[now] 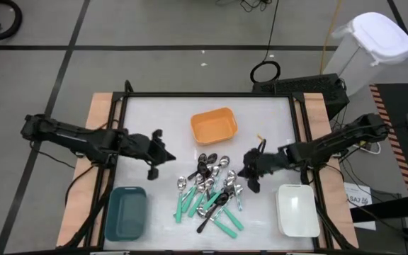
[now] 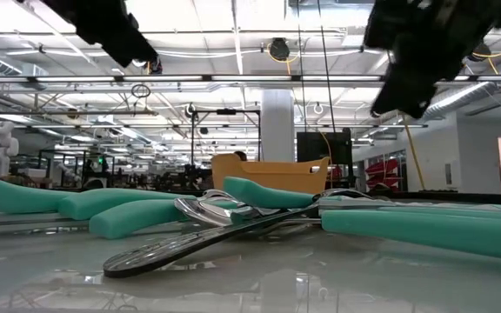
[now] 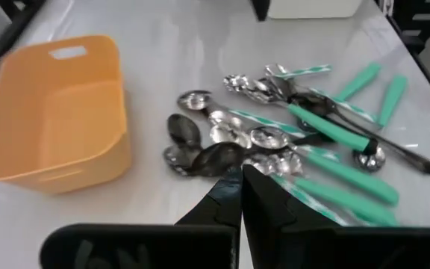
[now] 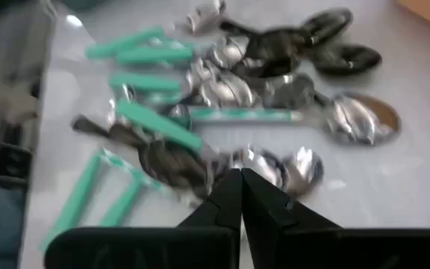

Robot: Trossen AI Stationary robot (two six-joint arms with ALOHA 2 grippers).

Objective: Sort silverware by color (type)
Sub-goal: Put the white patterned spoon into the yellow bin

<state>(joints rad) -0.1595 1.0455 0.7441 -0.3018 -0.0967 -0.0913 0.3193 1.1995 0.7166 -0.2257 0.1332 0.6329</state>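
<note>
The silverware (image 1: 211, 188) lies in one mixed heap on the white tabletop, in the middle toward the near edge. It holds spoons with teal-green handles (image 3: 334, 131), spoons with teal-and-white striped handles and black spoons (image 1: 211, 209), lying crossed over each other. My left gripper (image 1: 165, 156) hangs shut above the table just left of the heap, pointing at it; its fingertips (image 3: 241, 175) are empty. My right gripper (image 1: 246, 173) hangs shut just right of the heap, slanting down toward it, also empty (image 4: 241, 179).
An orange tray (image 1: 214, 125) stands beyond the heap. A teal tray (image 1: 126, 212) stands at the near left and a white tray (image 1: 297, 209) at the near right. Bare tabletop lies between the heap and each tray.
</note>
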